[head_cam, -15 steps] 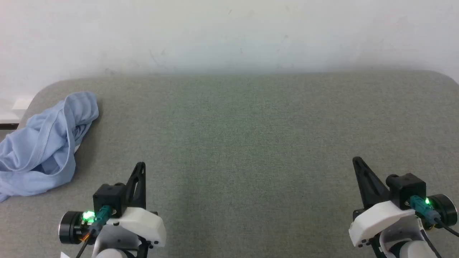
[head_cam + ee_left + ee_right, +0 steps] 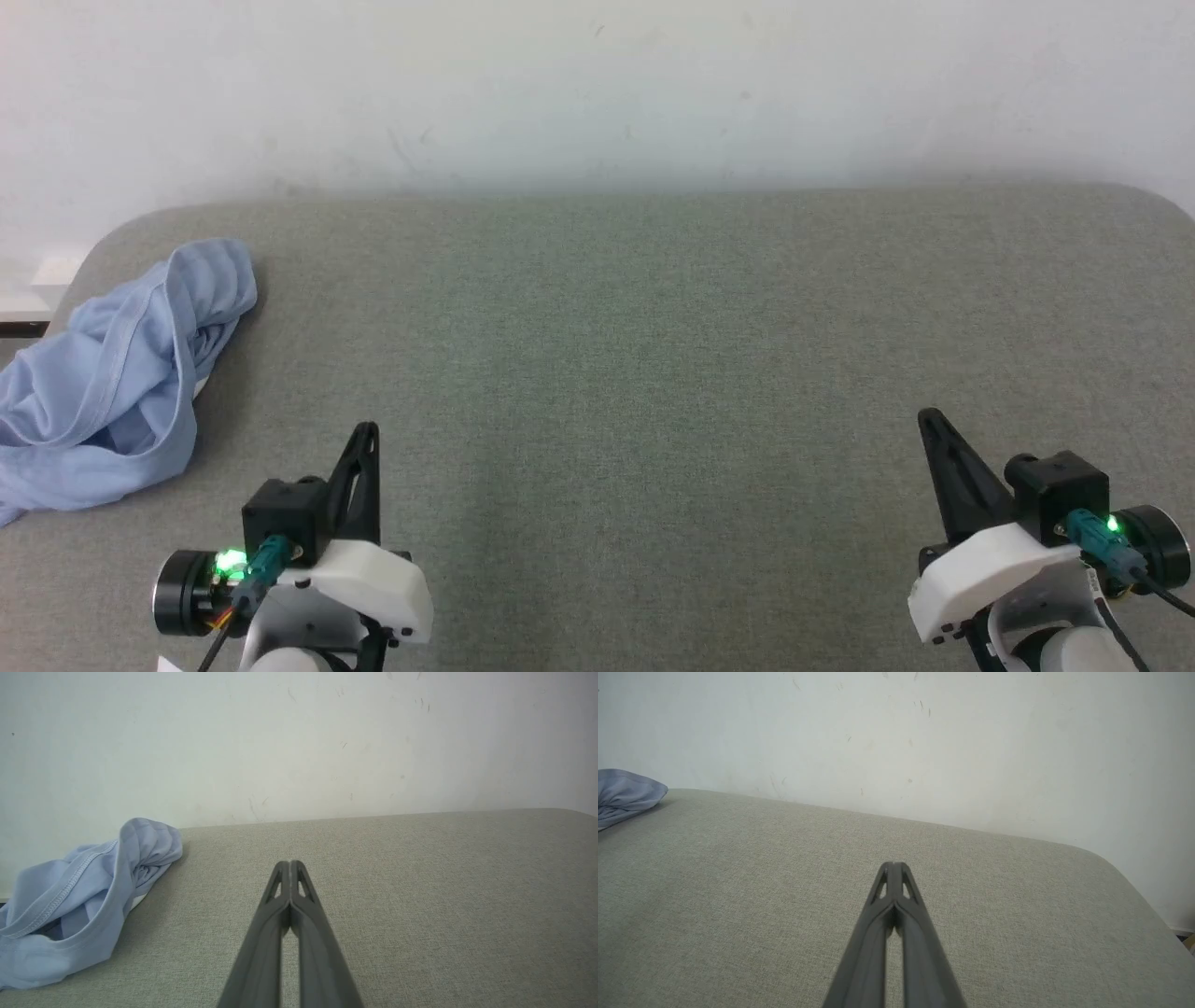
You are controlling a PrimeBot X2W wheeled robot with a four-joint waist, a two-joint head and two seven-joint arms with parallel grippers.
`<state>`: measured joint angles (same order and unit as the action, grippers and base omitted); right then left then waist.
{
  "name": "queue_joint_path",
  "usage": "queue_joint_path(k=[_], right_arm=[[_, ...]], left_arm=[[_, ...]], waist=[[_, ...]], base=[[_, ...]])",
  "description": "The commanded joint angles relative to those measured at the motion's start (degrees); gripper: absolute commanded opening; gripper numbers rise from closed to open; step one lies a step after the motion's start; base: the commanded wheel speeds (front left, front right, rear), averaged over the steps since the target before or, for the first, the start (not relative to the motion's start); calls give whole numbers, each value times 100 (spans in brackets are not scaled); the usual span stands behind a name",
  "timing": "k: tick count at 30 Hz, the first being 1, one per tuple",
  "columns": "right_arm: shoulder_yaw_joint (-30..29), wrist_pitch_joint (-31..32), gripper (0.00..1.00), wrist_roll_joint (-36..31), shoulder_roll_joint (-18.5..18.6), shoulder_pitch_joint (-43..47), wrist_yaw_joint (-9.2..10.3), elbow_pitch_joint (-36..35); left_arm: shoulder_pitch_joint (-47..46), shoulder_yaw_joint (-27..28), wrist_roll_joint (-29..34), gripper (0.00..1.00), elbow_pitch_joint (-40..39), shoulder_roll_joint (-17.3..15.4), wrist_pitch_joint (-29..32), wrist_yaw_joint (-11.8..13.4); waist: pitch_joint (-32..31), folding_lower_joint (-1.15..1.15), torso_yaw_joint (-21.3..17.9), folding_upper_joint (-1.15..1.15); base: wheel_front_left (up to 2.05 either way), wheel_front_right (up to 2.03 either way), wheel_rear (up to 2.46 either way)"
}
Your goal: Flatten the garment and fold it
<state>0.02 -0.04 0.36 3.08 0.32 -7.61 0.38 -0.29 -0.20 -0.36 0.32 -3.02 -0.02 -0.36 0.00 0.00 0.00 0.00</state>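
The garment (image 2: 112, 383) is a light blue knit shirt lying crumpled in a heap at the far left of the grey table, partly over its left edge; its stitched hem shows in the left wrist view (image 2: 79, 896), and a corner of it appears in the right wrist view (image 2: 623, 795). My left gripper (image 2: 367, 434) hovers near the front left, shut and empty, to the right of the heap and apart from it; its tips (image 2: 290, 864) meet. My right gripper (image 2: 929, 417) is at the front right, shut and empty, far from the cloth, tips together (image 2: 893, 864).
The grey fabric-covered table (image 2: 653, 327) has rounded corners and butts against a white wall (image 2: 597, 84) at the back. Its right edge (image 2: 1148, 896) curves toward the front.
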Motion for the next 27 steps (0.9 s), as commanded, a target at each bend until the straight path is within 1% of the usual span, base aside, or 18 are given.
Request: queue_joint_path(k=[1, 10, 11, 22, 27], right_arm=[[-2, 4, 0, -36, -21, -32, 12, -38], [-2, 4, 0, -36, -21, -32, 12, -38], [0, 0, 100, 0, 0, 0, 0, 0], [-8, -48, 100, 48, 4, -29, 1, 52], [-17, -86, 100, 54, 3, -51, 1, 95]], left_arm=[[29, 20, 36, 0, -32, 14, 2, 36], [29, 20, 36, 0, -32, 14, 2, 36], [0, 0, 0, 100, 0, 0, 0, -1], [-37, -50, -42, 100, 68, 0, -68, 50], [-70, -79, -73, 100, 128, -4, -130, 96]], waist=[[0, 0, 0, 0], [0, 0, 0, 0], [0, 0, 0, 0], [-1, 0, 28, 0], [-4, 0, 114, 0]], base=[[0, 0, 0], [0, 0, 0], [0, 0, 0], [0, 0, 0], [0, 0, 0]])
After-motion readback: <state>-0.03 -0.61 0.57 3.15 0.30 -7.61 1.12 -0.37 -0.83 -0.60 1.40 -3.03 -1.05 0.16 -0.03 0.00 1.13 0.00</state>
